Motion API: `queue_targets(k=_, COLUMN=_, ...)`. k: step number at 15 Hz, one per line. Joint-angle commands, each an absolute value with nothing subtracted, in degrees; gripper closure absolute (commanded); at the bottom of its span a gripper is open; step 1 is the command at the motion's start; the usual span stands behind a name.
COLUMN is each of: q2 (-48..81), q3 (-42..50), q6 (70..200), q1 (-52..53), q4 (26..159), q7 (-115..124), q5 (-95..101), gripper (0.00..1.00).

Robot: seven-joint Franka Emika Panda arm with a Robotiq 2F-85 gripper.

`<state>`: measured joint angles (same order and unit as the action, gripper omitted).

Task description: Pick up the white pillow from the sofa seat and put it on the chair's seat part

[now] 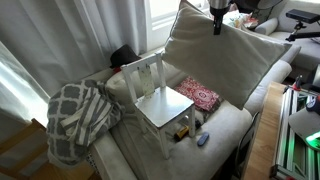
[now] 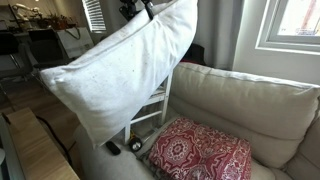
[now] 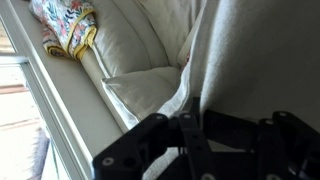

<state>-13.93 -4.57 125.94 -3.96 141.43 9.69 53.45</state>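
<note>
Hanging closest to me, a large plain off-white square fabric cushion, the white pillow (image 2: pixel 125 70), is dangling in the air by its top edge. In one exterior view it is hiding much of the small white-painted wooden slat-back chair (image 2: pixel 152 105) behind it. The black Robotiq gripper (image 2: pixel 140 8) is pinching that edge from above, its jaws closed down on the fabric, and the pillow is drooping beneath it.

In the other exterior view, left of the chair, a grey-and-white lattice-pattern blanket (image 1: pixel 78 118) is lying in a heap at the end of the long cream fabric sofa (image 1: pixel 228 122). The chair seems to be standing on the sofa's seat. Just right of the chair's front legs a small blue object (image 1: pixel 202 139) is lying on the upholstery. A small red patterned cushion (image 1: pixel 198 95) is sitting just beside the chair's right edge. The pillow is hanging above and to the right of the chair, well apart from its flat seat.
</note>
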Motion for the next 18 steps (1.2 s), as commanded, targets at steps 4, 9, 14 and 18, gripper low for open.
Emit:
queue_targets(k=4, q2=-16.00, q3=-5.96, q6=118.15, q1=-0.58, q4=141.70, q7=20.89, q5=53.94, gripper=1.00)
queue_targets(k=9, q2=-15.77, q3=-7.14, q6=115.11, q1=0.77, q4=141.51, q7=27.94, q5=54.21, gripper=1.00)
queue_targets(k=14, q2=-17.99, q3=-0.05, q6=114.48, q1=-4.75, q4=142.38, q7=28.05, q5=56.88, gripper=1.00)
queue_targets(k=18, q2=-17.32, q3=8.36, q6=118.59, q1=-10.88, q4=139.59, q7=23.28, q5=61.90, gripper=1.00)
